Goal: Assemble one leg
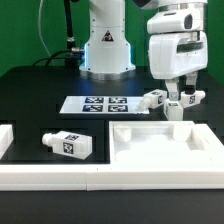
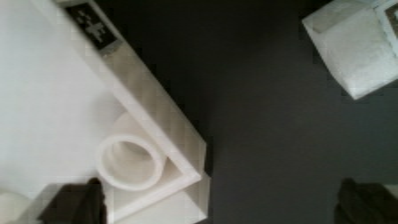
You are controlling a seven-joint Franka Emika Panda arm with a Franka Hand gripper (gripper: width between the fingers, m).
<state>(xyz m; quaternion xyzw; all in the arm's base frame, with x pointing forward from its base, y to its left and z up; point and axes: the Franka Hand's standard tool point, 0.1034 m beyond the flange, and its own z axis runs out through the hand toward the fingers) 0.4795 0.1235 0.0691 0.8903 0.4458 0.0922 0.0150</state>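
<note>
One leg (image 1: pixel 68 145), a chunky white peg with a square tag, lies on its side on the black table at the exterior view's left. Three more legs (image 1: pixel 155 98) (image 1: pixel 176 110) are near the far right, just behind the large white panel (image 1: pixel 165 148). My gripper (image 1: pixel 182 98) hangs above those three, open and empty. In the wrist view my gripper (image 2: pixel 222 205) has dark fingertips (image 2: pixel 71 205) set wide apart. The panel's corner with a round socket (image 2: pixel 125 160) lies near one finger. A blurred white piece (image 2: pixel 356 45) lies further off.
The marker board (image 1: pixel 105 103) lies flat at the table's middle, in front of the robot base (image 1: pixel 105 45). A low white wall (image 1: pixel 60 178) runs along the front edge and the exterior view's left. A tag (image 2: pixel 89 25) shows beside the panel in the wrist view.
</note>
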